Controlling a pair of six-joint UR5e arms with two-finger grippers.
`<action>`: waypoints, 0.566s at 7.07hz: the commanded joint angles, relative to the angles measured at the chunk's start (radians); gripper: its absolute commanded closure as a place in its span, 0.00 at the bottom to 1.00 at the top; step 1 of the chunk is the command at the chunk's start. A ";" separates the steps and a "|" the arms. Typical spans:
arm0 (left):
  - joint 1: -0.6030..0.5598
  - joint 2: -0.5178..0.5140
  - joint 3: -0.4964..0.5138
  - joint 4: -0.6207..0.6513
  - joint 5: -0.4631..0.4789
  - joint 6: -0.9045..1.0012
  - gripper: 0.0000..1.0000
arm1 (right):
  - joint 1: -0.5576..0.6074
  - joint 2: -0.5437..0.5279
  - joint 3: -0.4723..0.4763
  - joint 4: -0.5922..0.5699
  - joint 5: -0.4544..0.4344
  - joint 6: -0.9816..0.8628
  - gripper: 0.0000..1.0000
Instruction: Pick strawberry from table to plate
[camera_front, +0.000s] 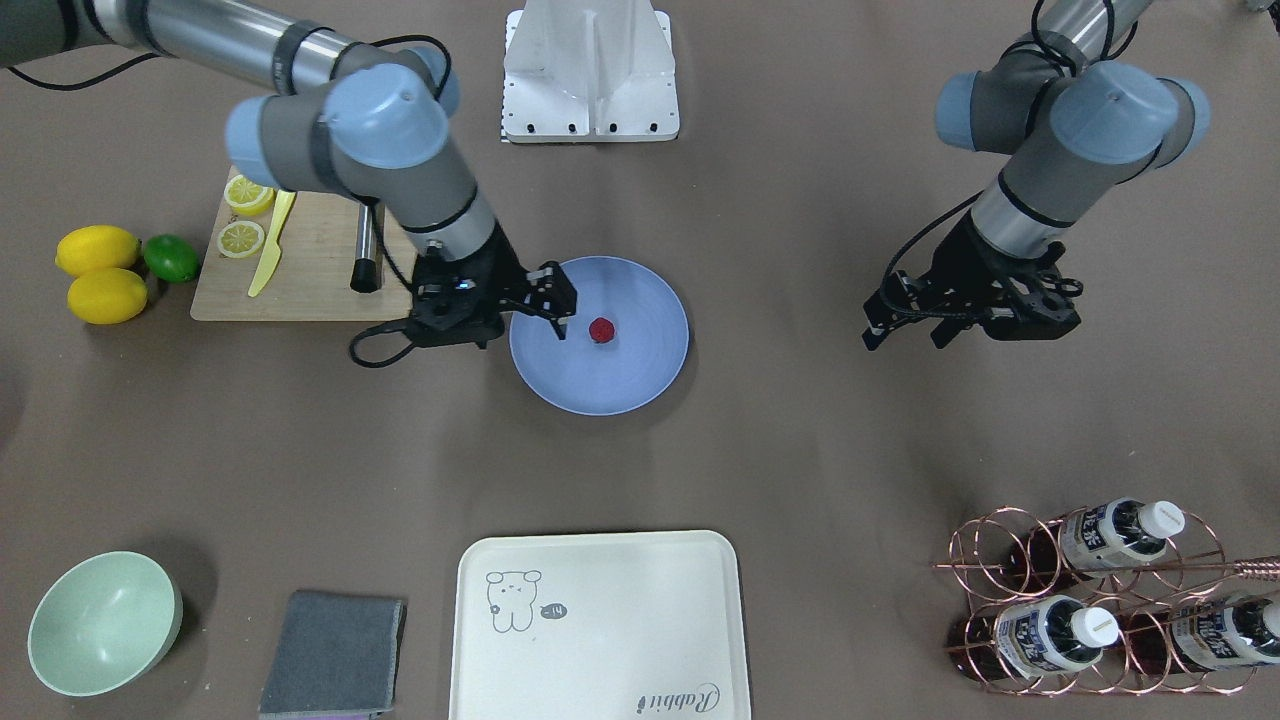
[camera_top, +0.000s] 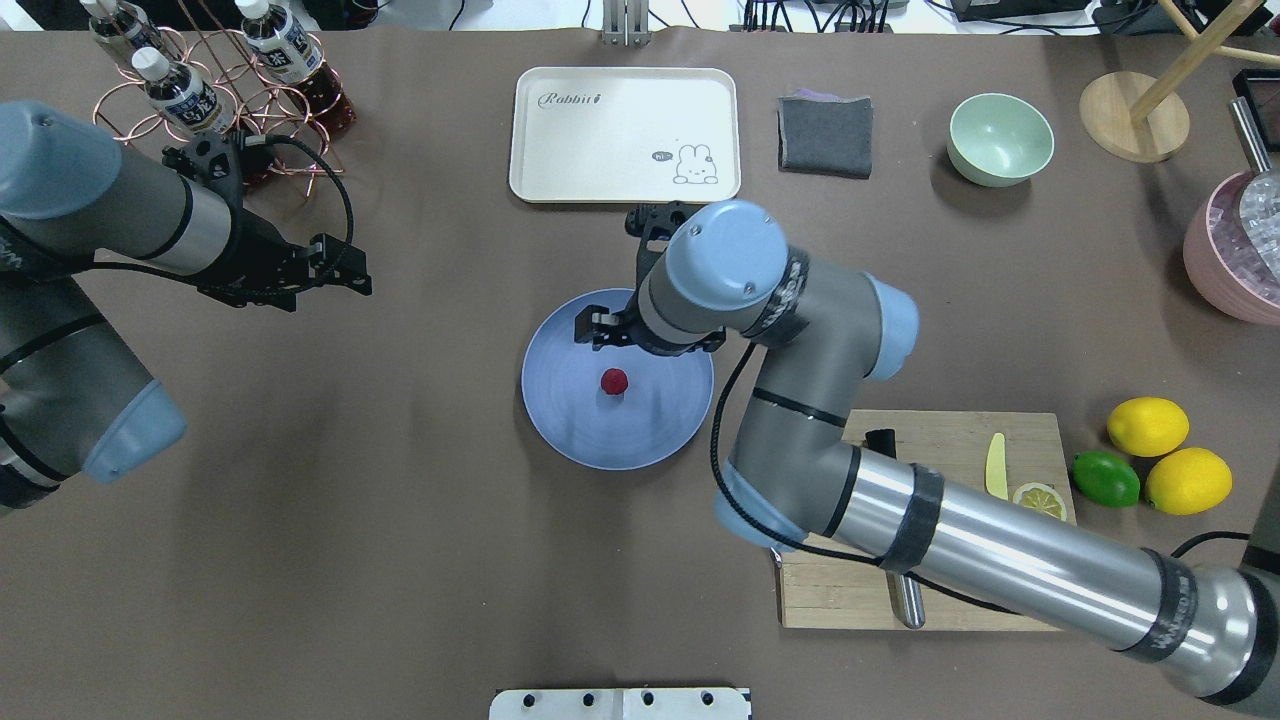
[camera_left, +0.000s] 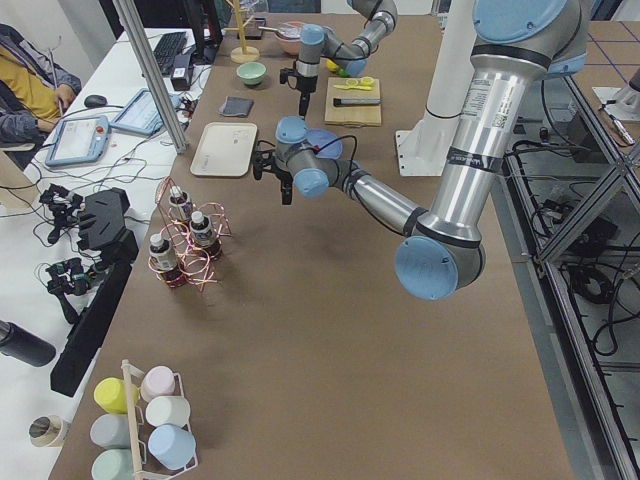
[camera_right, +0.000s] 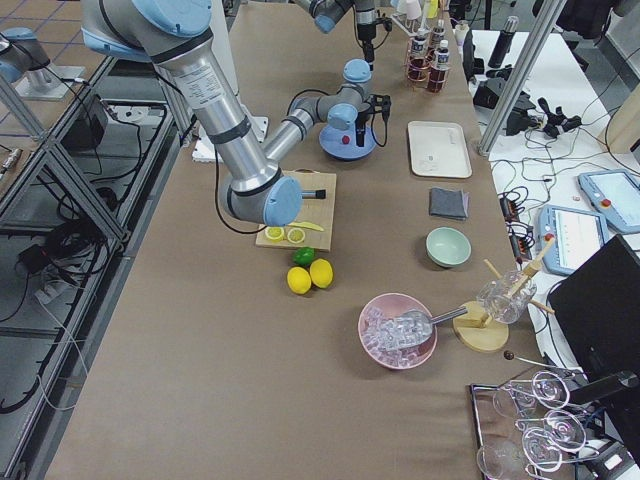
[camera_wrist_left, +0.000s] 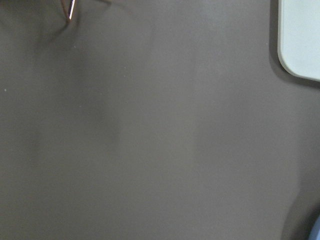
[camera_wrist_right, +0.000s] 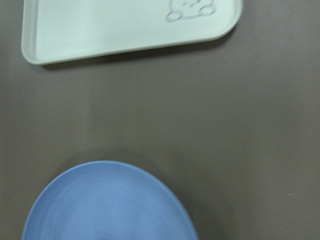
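Strawberry on the plate, mid-bench
You find the plate at the middle of the bench. Beyond it from the robot lies the tray, with the cloth and the bowl in a row toward the robot's right. The cutting board lies right of the plate, with the lemons just beside it.

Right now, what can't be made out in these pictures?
- right gripper: open, but its wrist covers the fingers overhead.
- strawberry: missing from the right wrist view, where the bottom edge cuts the blue plate.
- metal-handled utensil on the cutting board: mostly covered by the right arm overhead.
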 joint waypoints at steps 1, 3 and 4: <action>-0.097 0.154 -0.062 0.003 -0.021 0.207 0.02 | 0.241 -0.279 0.218 -0.081 0.171 -0.292 0.00; -0.276 0.263 -0.068 0.001 -0.173 0.397 0.02 | 0.491 -0.568 0.213 -0.081 0.265 -0.754 0.00; -0.376 0.300 -0.053 0.006 -0.246 0.532 0.02 | 0.630 -0.595 0.120 -0.104 0.316 -0.986 0.00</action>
